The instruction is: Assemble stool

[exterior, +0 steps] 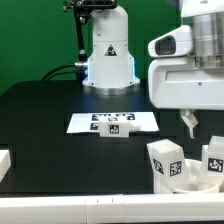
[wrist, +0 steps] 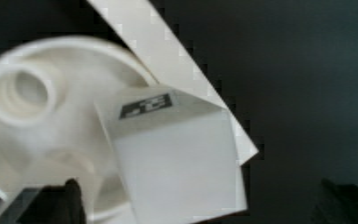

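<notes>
In the wrist view a white block leg (wrist: 179, 160) with a black-and-white tag (wrist: 147, 105) stands in front of the round seat disc (wrist: 43, 130), whose round socket (wrist: 28, 92) shows. My gripper (wrist: 197, 203) is open, with one dark finger (wrist: 51, 203) on each side of the leg and apart from it. In the exterior view the gripper (exterior: 188, 125) hangs just above two tagged white legs (exterior: 165, 160) (exterior: 214, 162) at the lower right. The seat disc shows beneath them.
The marker board (exterior: 100, 121) lies mid-table with a small lone tagged block (exterior: 117, 128) on it. The robot base (exterior: 108, 55) stands behind. A white rail (exterior: 6, 160) borders the exterior view's bottom. A white strip (wrist: 158, 50) runs slantwise past the leg.
</notes>
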